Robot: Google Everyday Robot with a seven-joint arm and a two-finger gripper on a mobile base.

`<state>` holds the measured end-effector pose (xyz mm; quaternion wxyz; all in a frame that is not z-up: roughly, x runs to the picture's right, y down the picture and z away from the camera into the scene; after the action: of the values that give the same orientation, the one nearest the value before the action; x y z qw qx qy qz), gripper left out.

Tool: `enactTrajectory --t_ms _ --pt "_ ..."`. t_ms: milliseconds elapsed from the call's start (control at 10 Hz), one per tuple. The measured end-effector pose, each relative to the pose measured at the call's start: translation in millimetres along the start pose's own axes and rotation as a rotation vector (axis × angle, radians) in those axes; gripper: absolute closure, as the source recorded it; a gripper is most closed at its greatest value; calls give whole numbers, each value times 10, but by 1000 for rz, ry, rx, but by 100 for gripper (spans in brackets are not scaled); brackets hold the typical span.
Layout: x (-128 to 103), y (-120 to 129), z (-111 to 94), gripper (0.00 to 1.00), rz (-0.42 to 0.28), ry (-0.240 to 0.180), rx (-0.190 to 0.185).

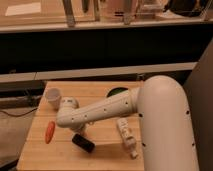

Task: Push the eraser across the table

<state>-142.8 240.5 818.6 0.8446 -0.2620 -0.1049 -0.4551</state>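
The eraser [83, 143] is a small black bar lying at an angle on the wooden table [102, 156], near the front left. My white arm reaches in from the right and crosses the table. Its wrist ends over the left part, and the gripper [79, 128] hangs just behind the eraser, close to its far end. The arm covers most of the gripper.
An orange carrot [49, 131] lies left of the eraser near the table's left edge. A white cup [53, 96] stands at the back left. A dark green bowl [117, 92] sits at the back middle. A white bottle [126, 136] lies right of the eraser.
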Motion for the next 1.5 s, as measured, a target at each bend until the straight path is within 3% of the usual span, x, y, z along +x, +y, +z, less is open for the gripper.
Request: enactTrajectory --t_ms 1500 --pt "-9 -99 22 100 -55 14 7"
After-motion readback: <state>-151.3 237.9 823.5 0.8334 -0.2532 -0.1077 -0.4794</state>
